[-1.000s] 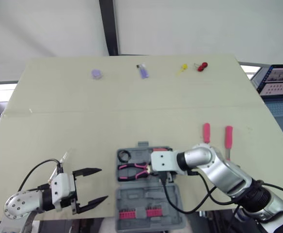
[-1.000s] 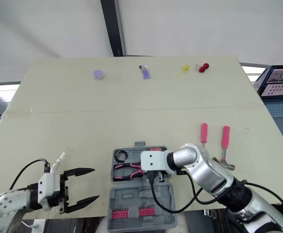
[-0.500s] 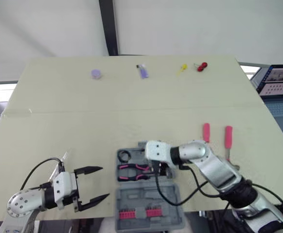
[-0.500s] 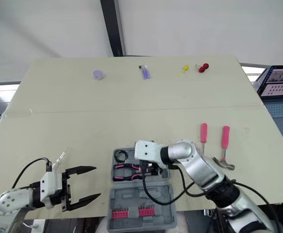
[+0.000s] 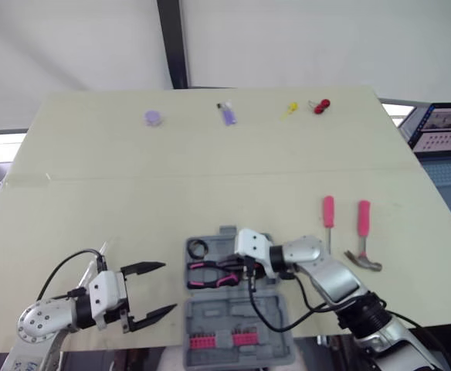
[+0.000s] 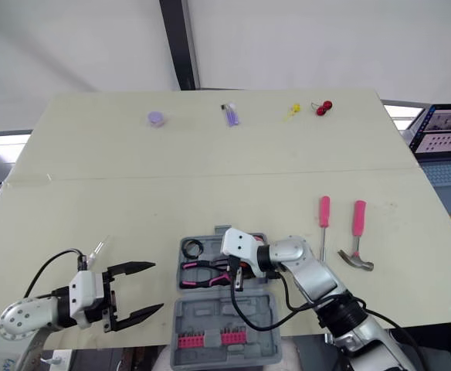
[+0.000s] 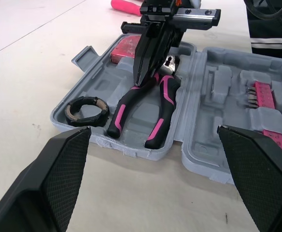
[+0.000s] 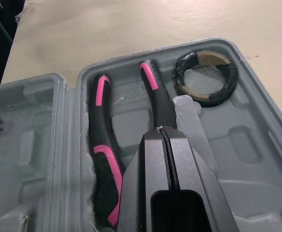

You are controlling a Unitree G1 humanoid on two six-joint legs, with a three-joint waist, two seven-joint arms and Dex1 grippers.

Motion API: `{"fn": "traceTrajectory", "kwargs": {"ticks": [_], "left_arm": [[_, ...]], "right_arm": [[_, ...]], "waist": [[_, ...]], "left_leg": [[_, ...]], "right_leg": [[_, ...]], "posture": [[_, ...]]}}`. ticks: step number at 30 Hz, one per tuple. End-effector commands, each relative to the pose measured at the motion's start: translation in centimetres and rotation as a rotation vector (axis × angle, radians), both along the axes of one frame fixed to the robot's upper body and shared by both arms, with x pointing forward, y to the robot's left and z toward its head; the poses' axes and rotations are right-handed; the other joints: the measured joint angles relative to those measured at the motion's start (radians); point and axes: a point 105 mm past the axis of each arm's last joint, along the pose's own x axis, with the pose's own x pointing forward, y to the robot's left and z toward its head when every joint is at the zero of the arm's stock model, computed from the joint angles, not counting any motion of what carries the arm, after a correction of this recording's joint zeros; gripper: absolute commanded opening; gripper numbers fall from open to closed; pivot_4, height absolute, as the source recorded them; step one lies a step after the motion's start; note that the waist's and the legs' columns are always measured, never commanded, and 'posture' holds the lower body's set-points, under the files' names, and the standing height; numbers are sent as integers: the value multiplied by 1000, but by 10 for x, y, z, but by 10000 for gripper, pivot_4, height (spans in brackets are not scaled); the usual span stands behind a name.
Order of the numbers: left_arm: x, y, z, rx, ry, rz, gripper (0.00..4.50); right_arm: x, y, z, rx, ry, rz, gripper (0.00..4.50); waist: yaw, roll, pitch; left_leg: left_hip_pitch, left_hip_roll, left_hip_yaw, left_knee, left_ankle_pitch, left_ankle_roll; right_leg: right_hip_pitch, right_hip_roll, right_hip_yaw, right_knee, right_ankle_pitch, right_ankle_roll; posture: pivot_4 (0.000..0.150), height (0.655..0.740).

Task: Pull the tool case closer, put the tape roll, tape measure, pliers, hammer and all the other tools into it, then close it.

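Observation:
The grey tool case lies open at the table's near edge, its lid nearest me holding pink bits. In the tray lie the black tape roll, the pink-handled pliers and a pink tape measure. My right gripper is shut, its tips down at the pliers' handle with nothing between the fingers. My left gripper stands open left of the case, apart from it. The pink-handled hammer and a pink screwdriver lie on the table right of the case.
Small items line the table's far edge: a purple cap, a purple piece, a yellow piece and a red piece. A laptop stands beyond the right edge. A cable from my right wrist crosses the lid.
My right gripper slid left over the tray, then settled at the pliers' handle; the forearm swung lower, uncovering the hammer head. The left gripper crept slightly right.

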Motion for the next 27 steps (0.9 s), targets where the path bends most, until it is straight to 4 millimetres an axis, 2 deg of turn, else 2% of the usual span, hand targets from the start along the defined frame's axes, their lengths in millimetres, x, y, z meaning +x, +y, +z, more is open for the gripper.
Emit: {"fn": "traceTrajectory", "kwargs": {"ticks": [1,10,14,23,27], "left_arm": [[0,-2,4,-4,-24,-5,45000],[0,-2,3,3,-29,-4,45000],[0,-2,3,5,-29,-4,45000],[-1,-3,0,11,-20,-10,45000],[2,-4,0,13,-27,-4,45000]], "right_arm": [[-2,-3,-13,-59,14,5,243],[-10,-20,-56,-269,71,3,243],[-18,-28,-75,-342,128,-1,243],[-26,-34,-88,-389,211,-10,243],[-19,-24,-77,-306,163,-8,243]], "waist": [[0,0,0],[0,1,-11],[1,1,-20],[2,3,-36],[2,3,-37]], "left_leg": [[0,0,0,0,0,0],[2,0,0,-1,0,0],[17,0,1,-10,0,0],[18,0,2,-13,0,0],[20,0,2,-14,0,0]], "right_leg": [[0,0,0,0,0,0],[2,0,0,0,0,0],[13,0,0,-2,0,0],[14,0,0,-6,0,0],[17,0,0,-7,0,0]], "posture": [[1500,7400],[1500,7400],[1500,7400],[1500,7400],[1500,7400]]}}
